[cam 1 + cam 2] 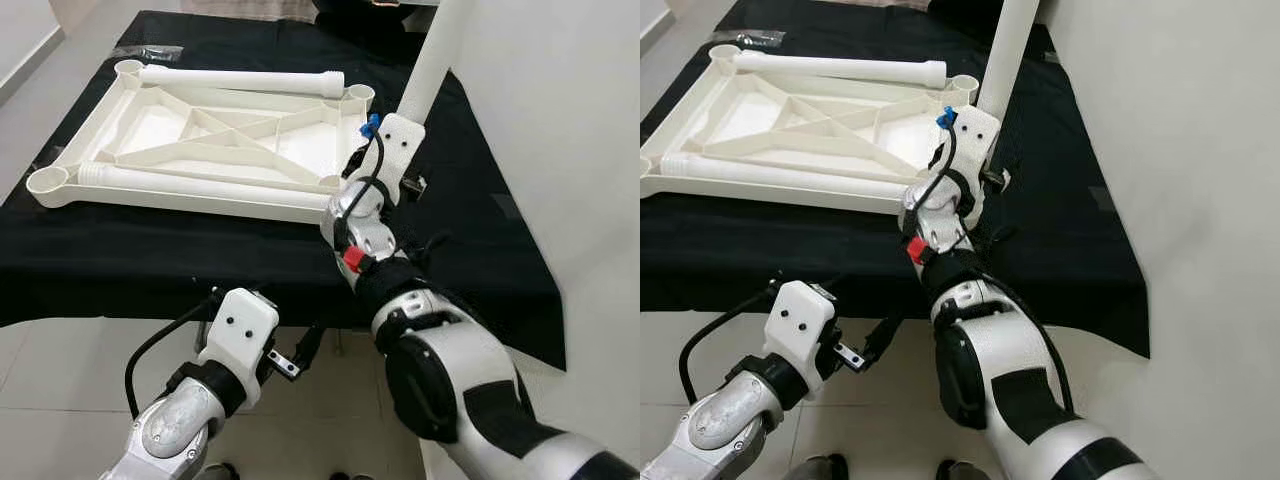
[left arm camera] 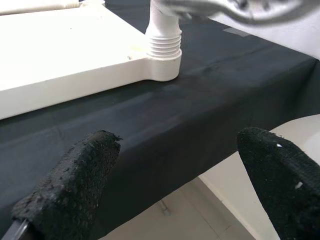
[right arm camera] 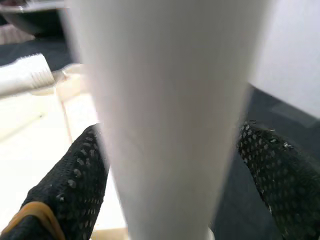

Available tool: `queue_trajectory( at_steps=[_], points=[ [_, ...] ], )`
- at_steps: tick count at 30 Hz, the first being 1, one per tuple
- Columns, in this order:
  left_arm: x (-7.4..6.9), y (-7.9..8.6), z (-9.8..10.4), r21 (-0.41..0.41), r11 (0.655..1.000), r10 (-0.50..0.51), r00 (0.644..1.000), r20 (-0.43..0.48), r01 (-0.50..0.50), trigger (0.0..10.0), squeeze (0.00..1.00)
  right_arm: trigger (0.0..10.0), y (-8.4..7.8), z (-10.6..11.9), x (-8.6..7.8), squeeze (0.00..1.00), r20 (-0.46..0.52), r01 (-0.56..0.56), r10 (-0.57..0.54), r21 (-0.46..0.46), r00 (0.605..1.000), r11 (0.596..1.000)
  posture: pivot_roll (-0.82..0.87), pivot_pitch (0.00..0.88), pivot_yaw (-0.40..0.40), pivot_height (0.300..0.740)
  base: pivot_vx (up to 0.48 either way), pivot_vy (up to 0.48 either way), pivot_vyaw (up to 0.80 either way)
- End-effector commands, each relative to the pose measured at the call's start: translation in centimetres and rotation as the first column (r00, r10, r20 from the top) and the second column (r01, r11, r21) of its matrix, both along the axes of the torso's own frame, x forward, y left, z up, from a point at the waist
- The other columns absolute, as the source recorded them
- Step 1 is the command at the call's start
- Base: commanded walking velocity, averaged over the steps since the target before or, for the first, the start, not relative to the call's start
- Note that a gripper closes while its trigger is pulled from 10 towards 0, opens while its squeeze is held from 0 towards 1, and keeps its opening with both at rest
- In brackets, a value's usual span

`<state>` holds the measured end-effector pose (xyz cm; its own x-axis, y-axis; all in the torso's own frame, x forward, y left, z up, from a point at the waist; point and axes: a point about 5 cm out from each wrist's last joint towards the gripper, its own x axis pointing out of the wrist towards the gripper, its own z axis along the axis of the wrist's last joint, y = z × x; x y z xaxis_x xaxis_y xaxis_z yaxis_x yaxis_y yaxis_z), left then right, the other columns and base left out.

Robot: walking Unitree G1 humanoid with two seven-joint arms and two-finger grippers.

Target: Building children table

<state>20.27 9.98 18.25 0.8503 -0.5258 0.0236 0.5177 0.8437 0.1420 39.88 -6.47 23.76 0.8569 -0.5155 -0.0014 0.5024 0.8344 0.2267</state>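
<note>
A white plastic tabletop [image 1: 160,125] lies upside down on a table draped in black cloth [image 1: 150,260]. Two white legs lie flat on it, one along the far side [image 1: 240,80] and one along the near side [image 1: 200,185]. A third leg [image 1: 435,60] stands upright, its threaded end [image 2: 165,45] seated in the near right corner socket. My right gripper [image 3: 175,175] is open around this upright leg, with a black finger [image 3: 75,175] on each side. Below the table's front edge, my left gripper [image 2: 177,185] hangs open and holds nothing.
A white wall [image 1: 560,120] rises close on the right of the table. Light tiled floor [image 1: 60,350] lies in front of the cloth's front edge. A clear plastic bag [image 1: 145,52] rests on the cloth at the far left.
</note>
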Motion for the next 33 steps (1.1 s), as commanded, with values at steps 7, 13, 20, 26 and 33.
queue_trajectory(
  at_steps=[7,13,20,26,33],
  points=[
    [0.0,0.0,-0.6,0.014,1.0,-0.005,1.0,-0.015,0.006,10.0,0.0,10.0,-0.1,-0.5,-0.4,1.0,0.006,-0.01,0.01,0.015,1.0,1.0,0.14,0.168,-0.107,0.74,0.0,0.0,0.0],
    [0.2,0.1,-0.7,0.019,1.0,-0.006,1.0,-0.012,0.007,10.0,0.0,10.0,1.0,-0.8,-0.8,0.0,0.046,-0.152,0.15,0.053,0.988,0.987,0.14,0.162,-0.104,0.74,0.0,0.0,0.0],
    [0.3,0.0,-0.8,0.013,1.0,-0.005,1.0,-0.013,0.005,10.0,0.0,10.0,1.5,-1.7,-1.8,0.0,0.046,-0.238,0.236,0.035,0.971,0.971,0.14,0.157,-0.104,0.74,0.0,0.0,0.0],
    [0.4,0.1,-0.8,0.015,1.0,-0.005,1.0,-0.008,0.005,10.0,0.0,10.0,1.5,-2.7,-2.4,0.0,0.031,-0.301,0.3,0.027,0.953,0.953,0.14,0.151,-0.103,0.74,0.0,0.0,0.0],
    [0.5,0.1,-0.9,0.019,1.0,-0.005,1.0,-0.007,0.005,10.0,0.0,10.0,1.1,-3.2,-3.3,0.0,0.036,-0.351,0.35,0.027,0.936,0.936,0.13,0.147,-0.104,0.74,0.0,0.0,0.0]
  ],
)
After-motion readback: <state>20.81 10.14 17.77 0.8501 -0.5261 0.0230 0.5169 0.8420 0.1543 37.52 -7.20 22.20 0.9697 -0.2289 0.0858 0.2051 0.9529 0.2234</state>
